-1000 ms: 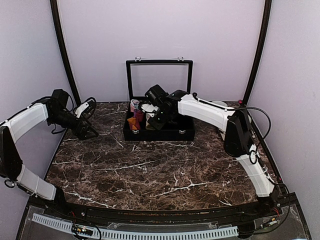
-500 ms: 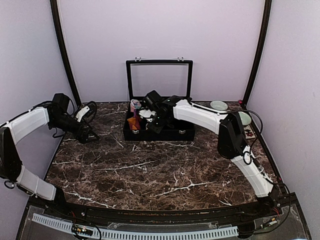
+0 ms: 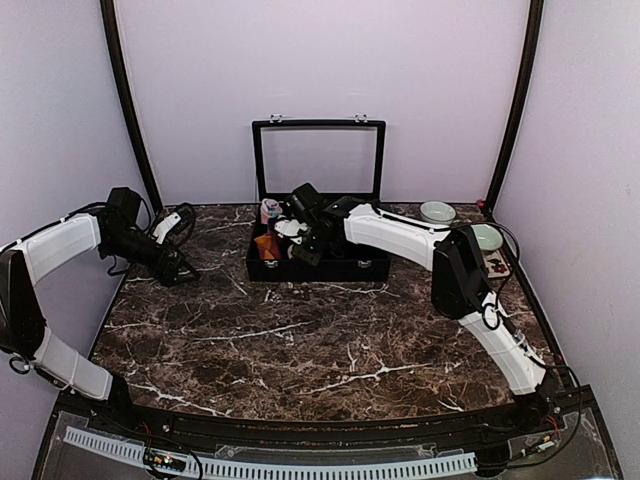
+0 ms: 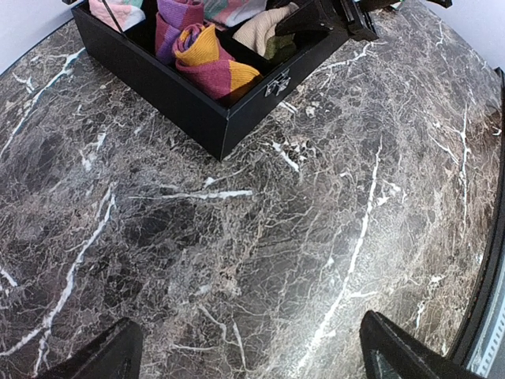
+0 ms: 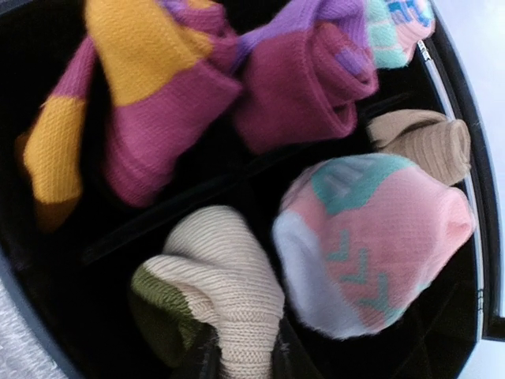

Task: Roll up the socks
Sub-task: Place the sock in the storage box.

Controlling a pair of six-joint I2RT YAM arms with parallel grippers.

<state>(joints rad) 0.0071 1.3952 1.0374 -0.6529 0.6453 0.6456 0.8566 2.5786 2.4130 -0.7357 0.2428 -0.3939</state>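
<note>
The socks lie as rolled bundles inside the black box (image 3: 318,268). In the right wrist view, my right gripper (image 5: 241,357) is down in a compartment, its fingers (image 5: 203,359) on both sides of the cream-tan sock roll with an olive toe (image 5: 225,288). A pink roll with mint pattern (image 5: 379,237) sits beside it. From above, my right gripper (image 3: 302,244) is buried in the box. My left gripper (image 3: 177,263) hovers open over bare marble at the left. In its own view the left gripper (image 4: 252,355) holds nothing, and the cream roll (image 4: 264,33) shows in the box (image 4: 197,114).
An orange-and-magenta bundle (image 5: 118,118) and a magenta-purple bundle (image 5: 308,87) fill the neighbouring compartments. A tan roll (image 5: 422,138) lies at the box's edge. The box lid (image 3: 318,160) stands upright at the back. Two pale dishes (image 3: 437,211) sit at the right rear.
My right arm has reached further left and down into the box with the cream sock roll. The left arm has stayed nearly in place, still open.
</note>
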